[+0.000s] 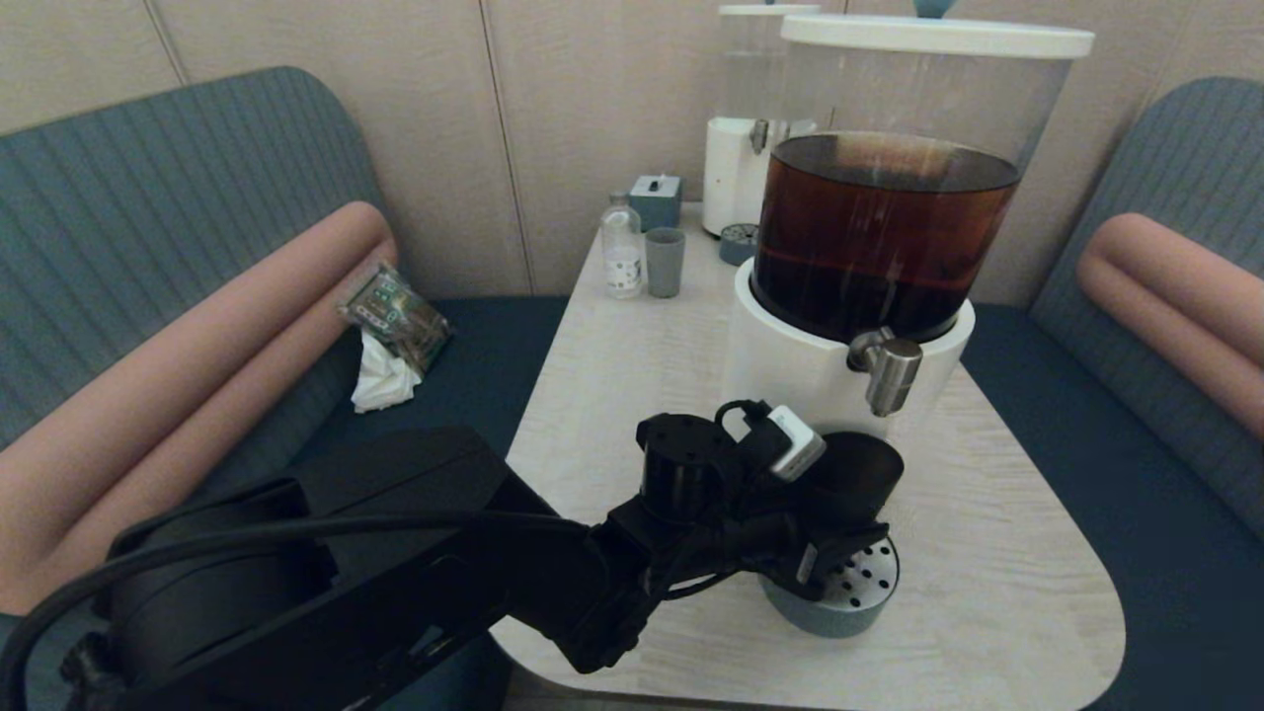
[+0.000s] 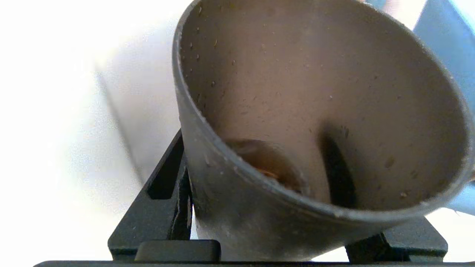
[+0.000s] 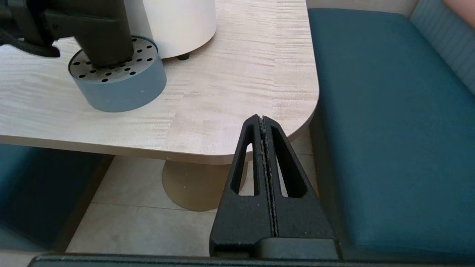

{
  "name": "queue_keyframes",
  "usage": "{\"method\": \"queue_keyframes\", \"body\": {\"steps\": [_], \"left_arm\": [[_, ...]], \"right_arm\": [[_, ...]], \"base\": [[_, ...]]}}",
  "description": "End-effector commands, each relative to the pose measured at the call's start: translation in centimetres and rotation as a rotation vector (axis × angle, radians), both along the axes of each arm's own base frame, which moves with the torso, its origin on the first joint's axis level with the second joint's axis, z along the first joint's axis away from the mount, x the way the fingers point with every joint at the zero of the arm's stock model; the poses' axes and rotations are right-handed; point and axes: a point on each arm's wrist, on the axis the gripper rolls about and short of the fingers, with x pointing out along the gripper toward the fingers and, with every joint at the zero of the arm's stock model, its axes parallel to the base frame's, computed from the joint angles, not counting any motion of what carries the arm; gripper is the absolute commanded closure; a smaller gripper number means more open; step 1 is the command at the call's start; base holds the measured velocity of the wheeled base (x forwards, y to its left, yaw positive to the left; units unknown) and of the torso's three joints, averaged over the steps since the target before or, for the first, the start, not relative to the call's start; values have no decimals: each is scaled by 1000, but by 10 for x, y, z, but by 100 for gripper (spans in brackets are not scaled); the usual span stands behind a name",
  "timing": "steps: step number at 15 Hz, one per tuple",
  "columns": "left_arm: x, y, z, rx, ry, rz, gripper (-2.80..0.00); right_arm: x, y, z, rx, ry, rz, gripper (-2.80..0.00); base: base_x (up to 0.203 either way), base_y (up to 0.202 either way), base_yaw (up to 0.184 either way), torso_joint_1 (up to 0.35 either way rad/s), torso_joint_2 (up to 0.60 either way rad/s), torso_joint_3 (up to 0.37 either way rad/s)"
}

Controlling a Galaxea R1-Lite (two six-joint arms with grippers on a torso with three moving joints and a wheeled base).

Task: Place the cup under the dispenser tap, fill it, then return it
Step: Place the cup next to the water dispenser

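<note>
Table (image 1: 987, 553): pale wood-grain top with rounded corners, set between teal benches.

Dispenser (image 1: 879, 237): white base, clear tank of dark brown liquid, standing toward the table's right edge, the spout facing the near edge.

Left arm: reaches over the near edge to the drip tray. Left gripper (image 1: 839, 538) is clamped on the cup, one finger on each side of its body, steadying it for filling, by my judgement.

Drip tray (image 1: 859, 592): grey-blue perforated round stand near the near edge, in front of the dispenser base, placed to catch spills.

Cup (image 1: 859, 474): dark tumbler upright on the tray, just below the dispenser tap (image 1: 889, 370); a little brown liquid lies at its bottom.

Right gripper (image 3: 264, 148): parked off the near right corner, fingers pressed together, holding nothing.
</note>
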Motion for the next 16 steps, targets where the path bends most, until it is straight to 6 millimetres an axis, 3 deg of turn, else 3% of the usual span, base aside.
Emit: {"method": "queue_keyframes", "body": {"steps": [1, 12, 16], "left_arm": [[-4, 5, 4, 0, -1, 5, 0], [-10, 37, 13, -33, 19, 153, 0], [-7, 52, 28, -66, -3, 262, 0]], "right_arm": [[0, 0, 0, 0, 1, 1, 0], [0, 0, 0, 0, -1, 1, 0], [0, 0, 0, 0, 0, 1, 0]], "base": [[0, 0, 0, 0, 0, 0], [0, 0, 0, 0, 0, 0], [0, 0, 0, 0, 0, 0]]}}
